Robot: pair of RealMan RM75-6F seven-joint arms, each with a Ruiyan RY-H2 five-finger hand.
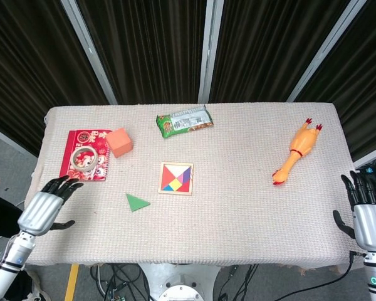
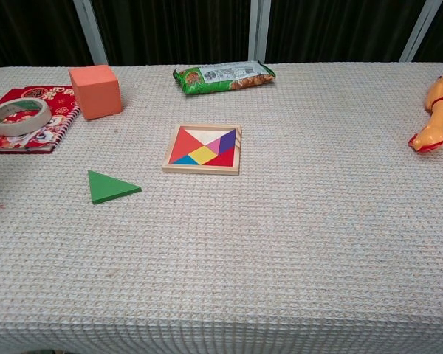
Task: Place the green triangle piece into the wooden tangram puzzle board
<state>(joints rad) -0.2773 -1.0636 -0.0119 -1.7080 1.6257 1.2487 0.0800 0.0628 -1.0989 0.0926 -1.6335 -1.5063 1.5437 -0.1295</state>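
The table carries the wooden tangram puzzle board at centre, with the green triangle piece lying flat just beside its lower-left corner, untouched. Your left hand hovers over the table's left edge, fingers spread and empty; your right hand waits off the right edge, likewise spread. Reach with the left, pinch the triangle's edges, and keep it level.
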